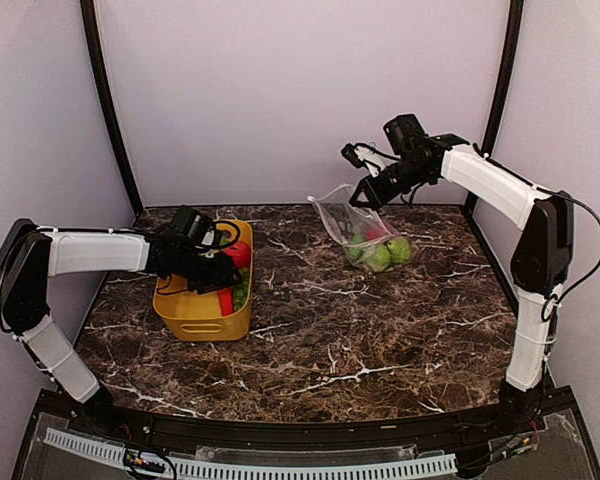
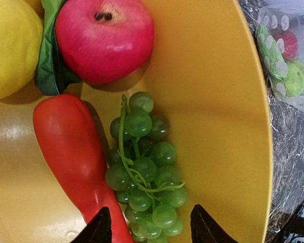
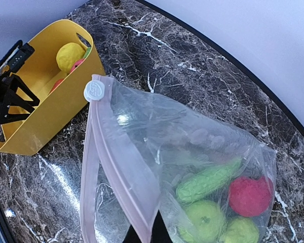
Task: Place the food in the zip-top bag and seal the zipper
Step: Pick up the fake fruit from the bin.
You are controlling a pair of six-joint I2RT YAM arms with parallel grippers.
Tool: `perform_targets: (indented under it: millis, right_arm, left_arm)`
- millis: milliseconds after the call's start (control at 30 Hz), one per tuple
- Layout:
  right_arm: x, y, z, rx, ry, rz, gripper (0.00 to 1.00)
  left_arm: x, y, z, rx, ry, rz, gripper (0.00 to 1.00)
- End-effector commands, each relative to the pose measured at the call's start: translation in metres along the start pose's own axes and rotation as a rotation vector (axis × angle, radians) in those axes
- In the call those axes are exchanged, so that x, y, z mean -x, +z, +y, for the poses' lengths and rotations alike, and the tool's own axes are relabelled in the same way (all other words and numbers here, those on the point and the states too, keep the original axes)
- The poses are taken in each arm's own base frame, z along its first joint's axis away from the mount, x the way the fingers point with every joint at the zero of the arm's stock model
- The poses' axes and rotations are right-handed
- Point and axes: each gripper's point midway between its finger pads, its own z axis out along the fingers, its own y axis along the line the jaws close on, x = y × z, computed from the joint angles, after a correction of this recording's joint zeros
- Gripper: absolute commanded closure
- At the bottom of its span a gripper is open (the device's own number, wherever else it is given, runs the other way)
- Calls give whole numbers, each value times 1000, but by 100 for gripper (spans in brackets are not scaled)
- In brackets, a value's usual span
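Left of centre in the top view, the left gripper (image 1: pixel 223 270) hangs inside the yellow plastic basket (image 1: pixel 195 318). Its jaws are apart, either side of the glossy green toy grapes (image 2: pixel 144 167), gripping nothing. A red toy apple (image 2: pixel 104 38), yellow toy lemon (image 2: pixel 7 45) and orange-red toy carrot (image 2: pixel 71 152) lie beside them. Right of centre, the right gripper (image 1: pixel 364 194) is pinched tight on the whitish-pink zipper strip (image 3: pixel 90 167) of the clear crinkly zip-top bag (image 3: pixel 202 147). It holds the bag's top off the table. A green toy cucumber (image 3: pixel 207 179) and round fruits sit in the bottom.

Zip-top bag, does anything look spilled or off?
Nothing stands out. The zip-top bag is held up by the right gripper at its zipper edge, mouth open, its food settled at the bottom, none spilled.
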Motion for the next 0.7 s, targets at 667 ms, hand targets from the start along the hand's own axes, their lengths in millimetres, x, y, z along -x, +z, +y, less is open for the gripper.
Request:
perform_targets:
  millis: [667]
  right_arm:
    - [-3,0,14,-12,-47,11,100]
  left_arm:
    - [11,30,8,63,-15,63,56]
